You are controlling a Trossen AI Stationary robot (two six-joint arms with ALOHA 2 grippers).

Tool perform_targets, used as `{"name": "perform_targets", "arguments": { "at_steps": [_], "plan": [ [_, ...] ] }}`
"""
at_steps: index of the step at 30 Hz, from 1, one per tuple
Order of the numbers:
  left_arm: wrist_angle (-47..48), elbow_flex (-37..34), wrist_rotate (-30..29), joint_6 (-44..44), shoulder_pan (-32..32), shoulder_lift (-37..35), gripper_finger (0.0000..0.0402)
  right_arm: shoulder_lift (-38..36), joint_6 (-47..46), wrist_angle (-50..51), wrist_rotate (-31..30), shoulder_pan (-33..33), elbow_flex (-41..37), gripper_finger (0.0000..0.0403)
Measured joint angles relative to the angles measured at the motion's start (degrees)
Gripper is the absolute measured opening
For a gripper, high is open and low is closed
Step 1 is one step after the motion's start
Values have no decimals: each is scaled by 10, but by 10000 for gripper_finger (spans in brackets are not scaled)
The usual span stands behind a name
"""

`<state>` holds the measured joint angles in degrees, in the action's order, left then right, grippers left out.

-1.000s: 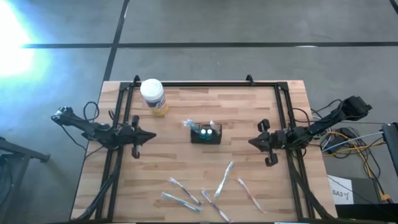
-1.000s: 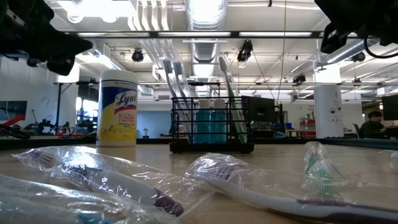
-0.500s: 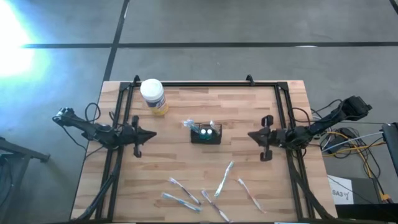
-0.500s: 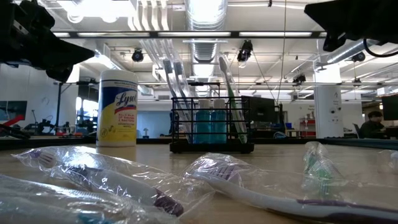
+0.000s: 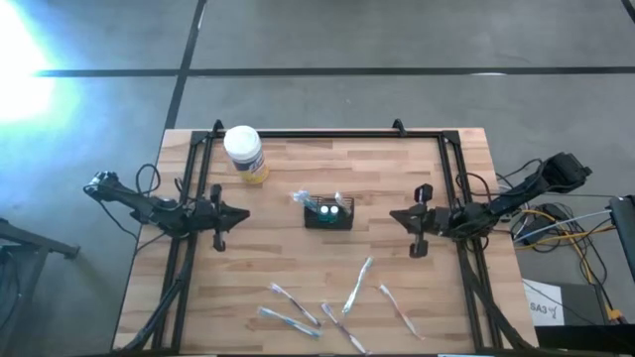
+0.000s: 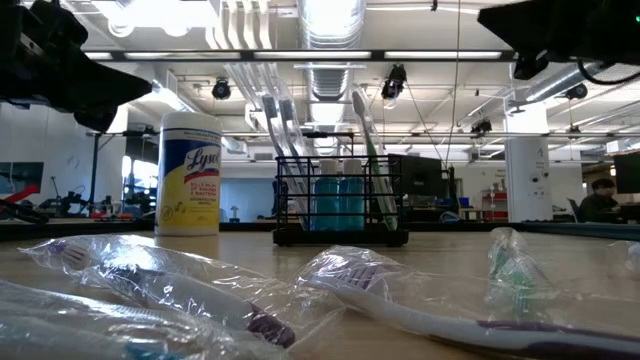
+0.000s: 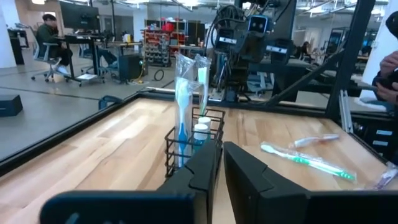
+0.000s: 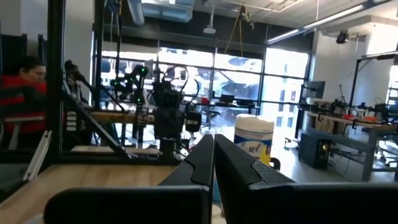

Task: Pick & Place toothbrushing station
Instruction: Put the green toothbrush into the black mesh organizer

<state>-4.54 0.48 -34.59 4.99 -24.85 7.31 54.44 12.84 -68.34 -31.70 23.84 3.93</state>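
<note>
Tabletop (image 5: 278,258): toothbrushing station (image 5: 328,214) between both tools, untouched

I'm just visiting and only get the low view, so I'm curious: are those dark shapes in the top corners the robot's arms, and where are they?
Observer: Yes. From above, the left gripper and right gripper flank the station, neither touching it.
Visitor: How many loose toothbrushes?
Observer: Five wrapped toothbrushes, as far as I can count, on the side away from the jar.
Visitor: Is the right gripper holding anything?
Observer: No; its wrist view shows the fingers shut together, empty.
</note>
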Motion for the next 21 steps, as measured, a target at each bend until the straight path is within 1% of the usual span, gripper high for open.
{"name": "perform_targets", "arguments": {
  "at_steps": [4, 9, 13, 15, 17, 18, 19, 21],
  "plan": [
    [0, 14, 0, -32, 0, 0, 39, 38, -12, 34, 0, 0, 49, 8],
    [1, 20, 6, -45, 0, 0, 29, 89, -22, 147, -1, -1, 129, 8],
    [25, 20, 6, -30, 0, 0, 21, 129, -29, 269, -44, -2, 212, 8],
    [47, 20, 6, -29, 0, 0, 19, 142, -49, 361, -84, -2, 257, 8],
    [57, 20, 5, -30, 0, 1, 16, 152, -91, 479, -135, -2, 307, 8],
    [57, 20, 5, -33, 0, 2, 16, 156, -126, 549, -158, -2, 334, 8],
    [57, 20, 4, -36, 0, 2, 16, 159, -172, 621, -169, -2, 359, 8],
    [56, 20, 2, -40, 0, 2, 17, 169, -276, 762, -168, -3, 411, 8]
  ]
}}
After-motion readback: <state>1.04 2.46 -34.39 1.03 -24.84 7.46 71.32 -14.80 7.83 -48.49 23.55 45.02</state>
